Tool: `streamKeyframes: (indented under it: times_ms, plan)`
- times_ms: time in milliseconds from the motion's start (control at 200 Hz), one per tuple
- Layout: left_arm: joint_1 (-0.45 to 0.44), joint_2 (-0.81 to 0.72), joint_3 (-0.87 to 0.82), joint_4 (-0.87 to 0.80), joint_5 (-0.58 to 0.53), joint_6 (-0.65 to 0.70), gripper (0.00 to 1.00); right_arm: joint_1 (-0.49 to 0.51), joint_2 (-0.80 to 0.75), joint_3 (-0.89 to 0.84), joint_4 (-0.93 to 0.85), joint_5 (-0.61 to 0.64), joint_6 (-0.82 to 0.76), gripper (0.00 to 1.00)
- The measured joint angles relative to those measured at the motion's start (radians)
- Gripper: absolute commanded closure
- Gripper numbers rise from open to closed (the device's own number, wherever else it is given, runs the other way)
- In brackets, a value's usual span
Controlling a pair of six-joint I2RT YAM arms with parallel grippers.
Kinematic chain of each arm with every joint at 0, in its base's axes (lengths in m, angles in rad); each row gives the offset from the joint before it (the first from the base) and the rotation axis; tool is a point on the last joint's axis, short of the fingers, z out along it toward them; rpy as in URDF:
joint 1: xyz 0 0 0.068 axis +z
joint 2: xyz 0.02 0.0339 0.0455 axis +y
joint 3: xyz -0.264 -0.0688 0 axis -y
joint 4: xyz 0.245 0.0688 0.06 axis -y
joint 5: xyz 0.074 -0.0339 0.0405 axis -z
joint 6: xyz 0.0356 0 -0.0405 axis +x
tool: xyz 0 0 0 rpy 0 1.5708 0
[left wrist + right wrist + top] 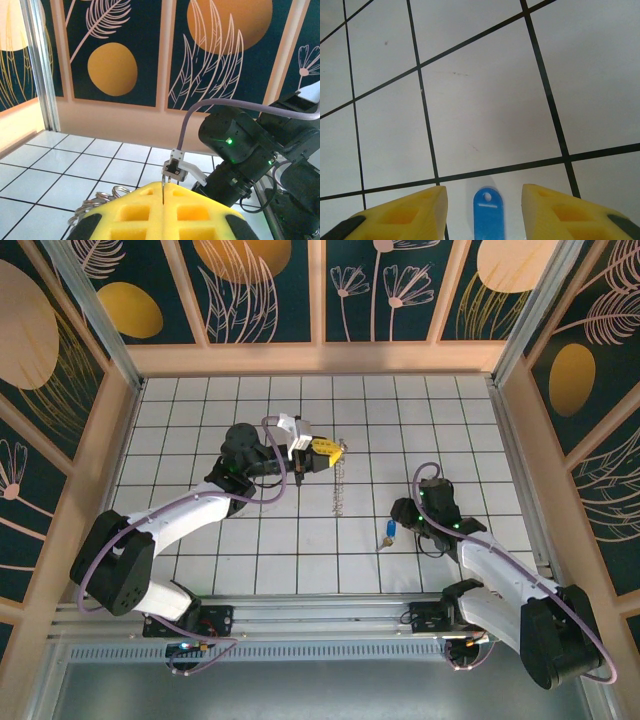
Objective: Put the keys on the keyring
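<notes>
Tiled floor [300, 552]; left end effector [164, 192] tight on keyring [340, 488].

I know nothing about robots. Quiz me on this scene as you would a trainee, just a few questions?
1. True or false: the right gripper is clamped on the blue key.
2. The left gripper grips: A) the keyring; B) the blue key; C) nothing.
3. What colour are the right gripper's fingers?

Key:
1. False. Its fingers stand apart on either side of the key, not touching it.
2. A. It is shut on the thin wire loop.
3. Yellow.
</notes>
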Motion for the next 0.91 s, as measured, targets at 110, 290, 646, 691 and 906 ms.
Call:
streamKeyframes:
  times_ms: [110, 290, 646, 691, 906]
  plan:
    - [0.0, 0.0, 0.0, -0.005, -0.002, 0.009, 1.0, 0.0, 0.0, 0.003, -0.007, 0.0, 0.0, 0.57]
    - [0.0, 0.0, 0.0, -0.023, -0.016, 0.018, 1.0, 0.007, 0.0, 0.011, -0.045, 0.006, 0.0, 0.59]
    - [0.0, 0.0, -0.006, -0.019, -0.055, 0.013, 1.0, 0.069, 0.014, 0.033, -0.141, 0.032, 0.007, 0.65]
    - [0.0, 0.0, -0.011, -0.012, -0.056, 0.009, 1.0, 0.088, 0.021, 0.034, -0.151, 0.038, 0.009, 0.65]
    - [0.0, 0.009, -0.028, 0.034, -0.056, -0.021, 1.0, 0.158, 0.048, 0.035, -0.185, 0.056, 0.039, 0.65]
